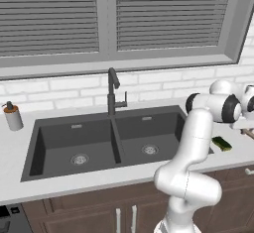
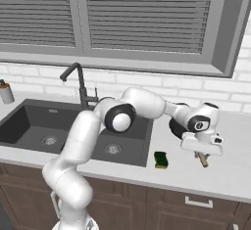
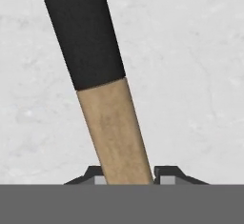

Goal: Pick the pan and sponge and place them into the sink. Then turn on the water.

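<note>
Brownish wooden handle of the small black pan sat clamped in my claw; next, lift toward the left dark grey sink.

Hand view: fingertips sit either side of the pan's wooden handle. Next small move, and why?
Probably lift straight up a little. The gripper looks closed on the tan wooden handle of the small black round pan, which rests on the white counter, right of the dark grey double-basin sink.
</note>
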